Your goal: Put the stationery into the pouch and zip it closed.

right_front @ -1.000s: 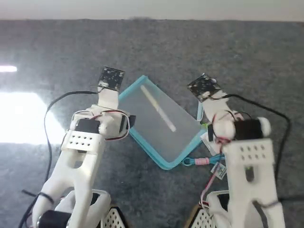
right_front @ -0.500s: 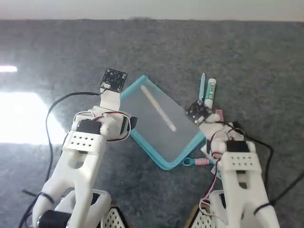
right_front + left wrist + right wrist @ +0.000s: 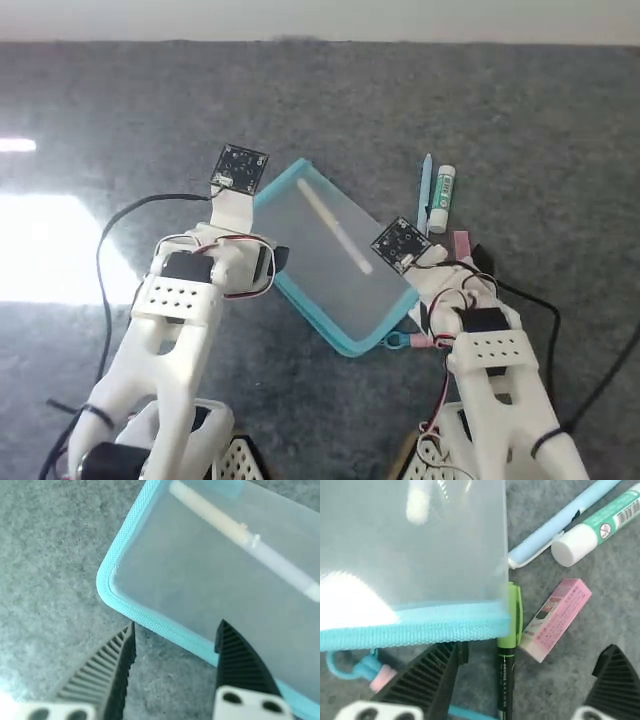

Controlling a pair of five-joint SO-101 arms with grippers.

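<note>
1. The left end effector (image 3: 176, 627) hangs low over the left corner of the pouch (image 3: 330, 275), its two ribbed jaws spread apart and straddling the teal-trimmed edge without pinching anything.
2. The pouch is frosted and translucent with a teal border, and lies flat and diagonally on the grey table (image 3: 550, 120) between the two arms.
3. A pale pen (image 3: 335, 230) lies inside the pouch, along its length.
4. The zipper pull (image 3: 415, 340), a teal loop with a pink tab, sits at the pouch's near corner; whether the zip is closed cannot be told.
5. The right end effector (image 3: 534, 649) hovers over the pouch's right corner, jaws wide apart and holding nothing.
6. A green marker (image 3: 509, 640) lies just beside that corner, on the table.
7. A pink eraser (image 3: 555, 620) lies right next to the marker.
8. Farther out, a light-blue pen (image 3: 560, 522) and a green-and-white glue stick (image 3: 600, 525) lie side by side, outside the pouch.
</note>
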